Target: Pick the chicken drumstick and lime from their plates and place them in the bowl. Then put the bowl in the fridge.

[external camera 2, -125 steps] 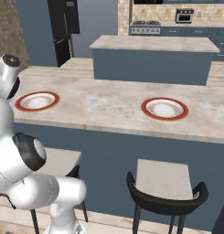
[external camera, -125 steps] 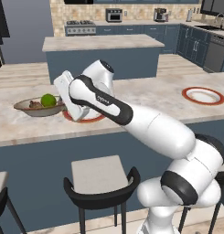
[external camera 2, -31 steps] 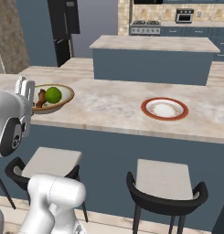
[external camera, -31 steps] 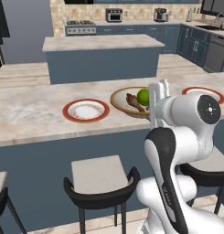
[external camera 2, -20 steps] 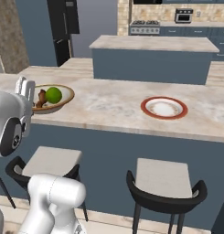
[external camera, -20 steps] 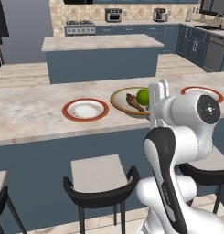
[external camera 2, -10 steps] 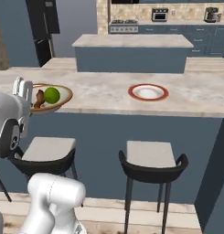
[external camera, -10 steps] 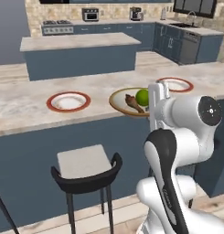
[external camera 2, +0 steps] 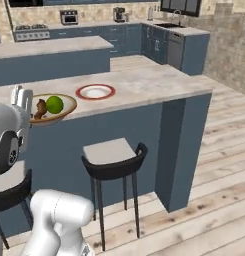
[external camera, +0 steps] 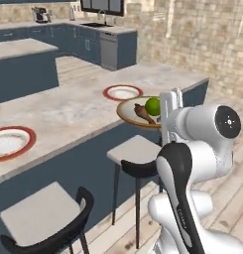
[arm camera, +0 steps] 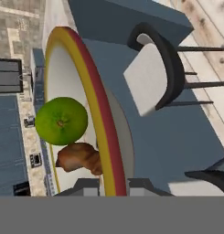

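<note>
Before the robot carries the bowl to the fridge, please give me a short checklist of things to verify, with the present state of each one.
1. Lime is inside the bowl: ok.
2. Chicken drumstick is inside the bowl, beside the lime: ok.
3. Gripper is closed on the bowl's rim: ok, the rim runs between the fingertips in the hand view.
4. Bowl is lifted off the counter: ok, it hangs past the counter's edge over the stool.
5. Bowl is held level: no, it looks tipped toward the robot in both base views.
6. Fridge door is open and the path is free: cannot tell.
</note>
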Available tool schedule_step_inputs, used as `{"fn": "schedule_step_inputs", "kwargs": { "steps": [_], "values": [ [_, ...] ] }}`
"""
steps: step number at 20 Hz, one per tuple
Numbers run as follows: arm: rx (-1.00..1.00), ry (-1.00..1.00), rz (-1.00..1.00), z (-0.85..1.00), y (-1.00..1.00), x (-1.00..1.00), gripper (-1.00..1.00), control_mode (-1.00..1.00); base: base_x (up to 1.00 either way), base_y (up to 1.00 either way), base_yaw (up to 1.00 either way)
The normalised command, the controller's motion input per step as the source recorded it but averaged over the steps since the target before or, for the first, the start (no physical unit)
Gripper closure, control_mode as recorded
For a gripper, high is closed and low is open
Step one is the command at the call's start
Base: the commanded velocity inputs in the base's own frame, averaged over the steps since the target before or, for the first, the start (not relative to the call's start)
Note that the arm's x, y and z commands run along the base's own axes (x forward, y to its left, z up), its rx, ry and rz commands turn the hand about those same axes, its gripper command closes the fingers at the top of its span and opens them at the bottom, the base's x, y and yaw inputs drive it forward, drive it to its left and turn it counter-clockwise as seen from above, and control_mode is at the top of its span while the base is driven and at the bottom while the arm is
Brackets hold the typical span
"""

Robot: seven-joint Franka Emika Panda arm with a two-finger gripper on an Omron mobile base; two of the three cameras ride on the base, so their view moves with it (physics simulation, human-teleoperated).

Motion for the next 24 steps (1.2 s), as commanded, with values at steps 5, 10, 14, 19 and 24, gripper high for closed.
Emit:
{"fn": "schedule_step_inputs", "kwargs": {
  "steps": [5,10,14,19,24],
  "values": [
    [0.0,0.0,0.0,0.0,0.0,0.0,1.0,1.0,0.05,-0.2,-0.7],
    [0.0,0.0,0.0,0.0,0.0,0.0,1.0,1.0,0.09,-0.23,-0.66],
    [0.0,0.0,0.0,0.0,0.0,0.0,1.0,1.0,0.31,-0.28,-0.48],
    [0.0,0.0,0.0,0.0,0.0,0.0,1.0,1.0,0.65,-0.28,-0.19],
    [0.0,0.0,0.0,0.0,0.0,0.0,1.0,1.0,0.8,-0.29,-0.05]
  ]
}}
